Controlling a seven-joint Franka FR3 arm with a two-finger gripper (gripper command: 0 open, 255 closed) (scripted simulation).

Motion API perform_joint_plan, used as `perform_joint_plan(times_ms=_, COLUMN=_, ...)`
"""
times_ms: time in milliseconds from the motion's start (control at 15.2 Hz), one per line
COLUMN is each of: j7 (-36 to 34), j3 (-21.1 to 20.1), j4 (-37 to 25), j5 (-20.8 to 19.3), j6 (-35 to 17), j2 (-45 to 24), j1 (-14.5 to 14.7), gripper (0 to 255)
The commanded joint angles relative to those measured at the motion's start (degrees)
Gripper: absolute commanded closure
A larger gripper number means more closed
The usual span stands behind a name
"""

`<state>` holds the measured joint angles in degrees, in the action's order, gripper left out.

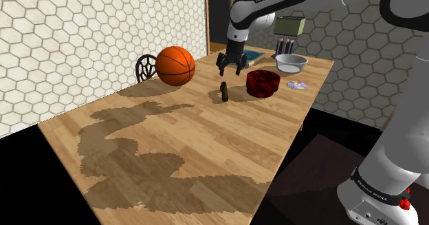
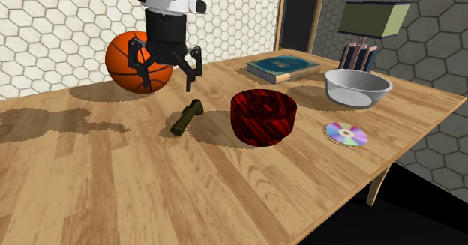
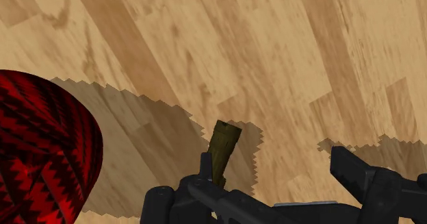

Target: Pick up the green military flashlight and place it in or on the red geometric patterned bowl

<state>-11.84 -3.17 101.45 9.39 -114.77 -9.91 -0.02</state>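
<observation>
A: State of gripper point(image 2: 166, 77)?
B: Spread wide, empty. Hangs over green flashlight point(image 2: 186, 118), which lies on tabletop point(image 2: 150, 198) mid-frame, just left of red bowl point(image 2: 262, 116). Prob set for straight drop & grab.

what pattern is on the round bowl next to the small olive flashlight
The round bowl is red with black zigzag bands, clearest in the wrist view.

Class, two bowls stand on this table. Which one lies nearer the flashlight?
The red patterned bowl, right beside the olive flashlight. The plain grey bowl stands farther off, next to the book.
</observation>
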Motion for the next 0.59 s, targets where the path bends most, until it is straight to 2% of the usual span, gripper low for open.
perform_joint_plan(times_ms=0, j7=-0.71, j3=-0.12, j4=-1.59, j5=-0.01, j6=-0.95, j2=-2.46, j1=0.26, gripper=0)
perform_joint_plan(times_ms=528, j7=-0.59, j3=-0.37, j4=1.09, j5=0.16, j6=-5.42, j2=-4.19, j1=0.66, gripper=0)
